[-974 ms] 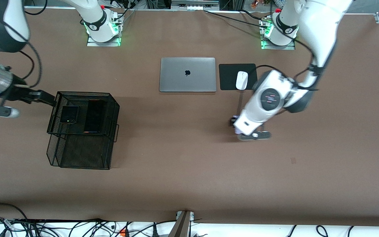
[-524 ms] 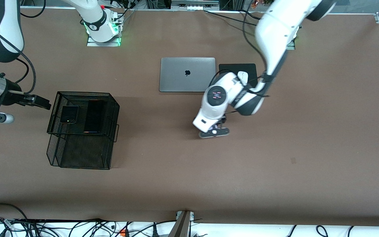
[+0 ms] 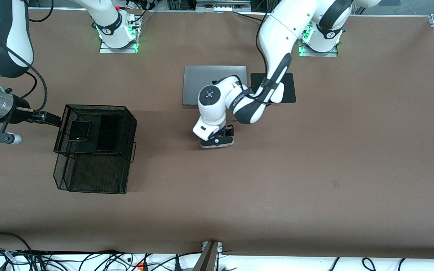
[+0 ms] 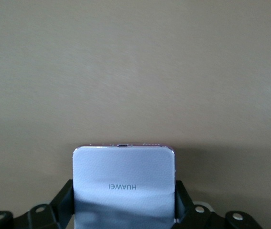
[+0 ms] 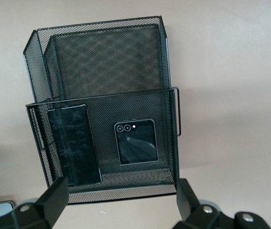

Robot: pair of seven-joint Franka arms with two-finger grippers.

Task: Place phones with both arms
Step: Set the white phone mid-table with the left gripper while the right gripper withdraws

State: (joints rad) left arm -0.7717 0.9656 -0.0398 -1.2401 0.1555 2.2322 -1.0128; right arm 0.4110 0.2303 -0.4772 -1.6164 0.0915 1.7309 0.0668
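My left gripper (image 3: 220, 138) is shut on the small pale lilac-white phone (image 4: 124, 179) and holds it over bare table, in front of the laptop. The left gripper (image 4: 124, 202) grips the phone by its two side edges. The small squarish black phone with an orange dot (image 3: 80, 130) and the long slim black slab (image 3: 108, 132) lie side by side in the upper tray of the black mesh basket (image 3: 96, 107). My right gripper (image 3: 48, 117) is open and empty, just outside the basket's wall. In the right wrist view the gripper (image 5: 121, 193) faces both phones (image 5: 136, 141), (image 5: 74, 144).
A closed grey laptop (image 3: 198, 79) and a black mouse pad (image 3: 289, 86) lie near the robot bases, partly covered by the left arm. The basket's lower tray (image 3: 96, 177) juts toward the front camera.
The left arm has carried the lilac phone from near the mouse pad toward the right arm's end of the table. The right gripper drew slightly away from the basket, then returned.
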